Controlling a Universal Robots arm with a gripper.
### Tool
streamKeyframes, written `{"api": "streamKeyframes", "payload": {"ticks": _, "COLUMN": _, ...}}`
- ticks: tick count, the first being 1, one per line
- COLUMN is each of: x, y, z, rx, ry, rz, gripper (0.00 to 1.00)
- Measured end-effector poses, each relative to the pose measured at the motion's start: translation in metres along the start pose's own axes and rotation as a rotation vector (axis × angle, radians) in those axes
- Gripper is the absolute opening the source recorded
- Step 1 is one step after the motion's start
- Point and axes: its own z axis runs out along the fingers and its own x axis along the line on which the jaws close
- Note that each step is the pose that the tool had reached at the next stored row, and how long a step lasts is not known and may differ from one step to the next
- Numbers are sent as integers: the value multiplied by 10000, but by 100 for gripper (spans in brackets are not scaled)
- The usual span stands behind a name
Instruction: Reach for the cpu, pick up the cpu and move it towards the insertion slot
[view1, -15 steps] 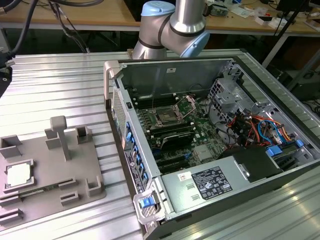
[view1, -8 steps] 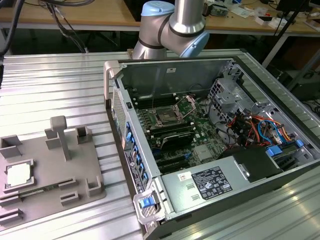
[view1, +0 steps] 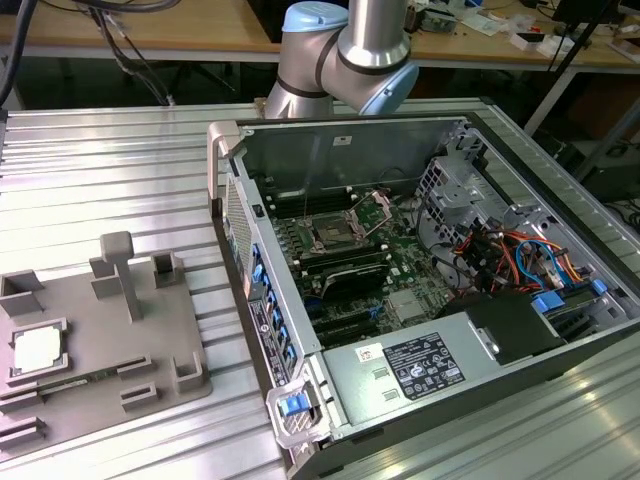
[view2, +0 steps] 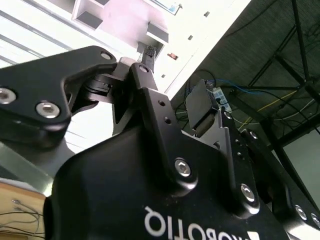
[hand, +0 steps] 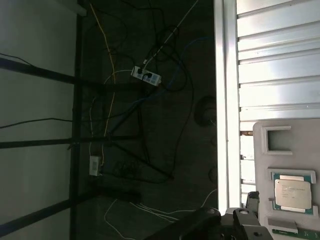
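**One cpu in its tray, jaws spread and empty**

Closest to me, at the exterior view's left, one grey fixture tray (view1: 95, 335) sits on the ribbed metal table (view1: 100, 170). In a square recess of it lies the single cpu (view1: 37, 350), flat, silvery top up, with nothing touching it (the first wrist view shows the cpu (hand: 292, 192) seated in that recess too). Just beside the tray stands one open computer case (view1: 340, 150). On its green board is the one insertion slot (view1: 330, 236), dark in the centre with its steel bracket lifted, well apart from the cpu. Behind the case rises the one arm (view1: 345, 50), silver with pale blue joint caps. In the second wrist view the gripper (view2: 175, 80) has its two fingers (view2: 149, 52) released, apart from each other, with nothing between them. Farthest back run wooden benches (view1: 150, 25) hung with cables.
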Motion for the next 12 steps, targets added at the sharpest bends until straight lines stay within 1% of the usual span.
{"api": "streamKeyframes", "payload": {"ticks": 2, "x": 1, "y": 0, "z": 0, "rx": 0, "ry": 0, "rz": 0, "gripper": 54}}
{"api": "streamKeyframes", "payload": {"ticks": 3, "x": 1, "y": 0, "z": 0, "rx": 0, "ry": 0, "rz": 0, "gripper": 60}}
{"api": "streamKeyframes", "payload": {"ticks": 10, "x": 3, "y": 0, "z": 3, "rx": -12, "ry": -1, "rz": 1, "gripper": 60}}
{"api": "streamKeyframes", "payload": {"ticks": 12, "x": 5, "y": -2, "z": 24, "rx": -22, "ry": 11, "rz": 1, "gripper": 60}}
